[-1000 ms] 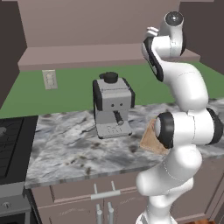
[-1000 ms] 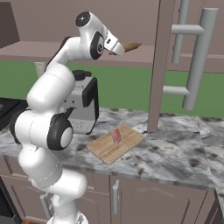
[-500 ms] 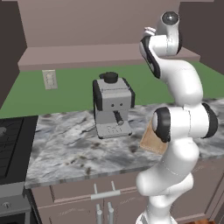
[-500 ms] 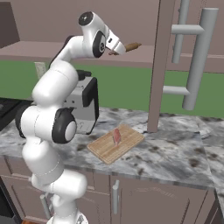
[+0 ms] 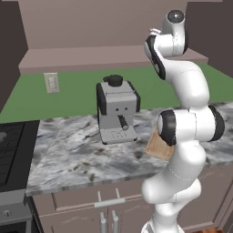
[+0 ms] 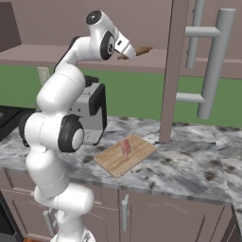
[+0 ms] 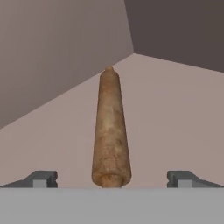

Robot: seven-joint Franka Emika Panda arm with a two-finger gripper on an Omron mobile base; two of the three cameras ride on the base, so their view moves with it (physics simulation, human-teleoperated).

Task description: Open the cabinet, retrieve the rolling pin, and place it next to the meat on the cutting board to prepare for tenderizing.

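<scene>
Taking the grey coffee machine (image 5: 117, 109) as the mark: it stands on the marbled bench (image 6: 189, 163), and the cutting board (image 6: 125, 154) lies flat on the bench just beside it, on the side toward the open cabinet door (image 6: 174, 71). The meat (image 6: 126, 146) rests on the board, near the middle. In the left base view a corner of the board (image 5: 159, 146) peeks out from behind the arm's elbow.

Higher than the machine and farther back, the hand (image 6: 126, 53) is raised to the shelf inside the cabinet (image 6: 208, 61). Its two fingertips (image 7: 43, 178) are spread wide, one on each side of the rolling pin (image 7: 111, 131), with open space between each tip and the wood. The pin lies on the pale shelf floor, lengthwise away from the hand, its near end between the tips and its far end pointing toward the inner corner of the cabinet. In the right base view the pin (image 6: 142, 49) sticks out past the hand toward the door with its long silver bar handle (image 6: 212, 66).
</scene>
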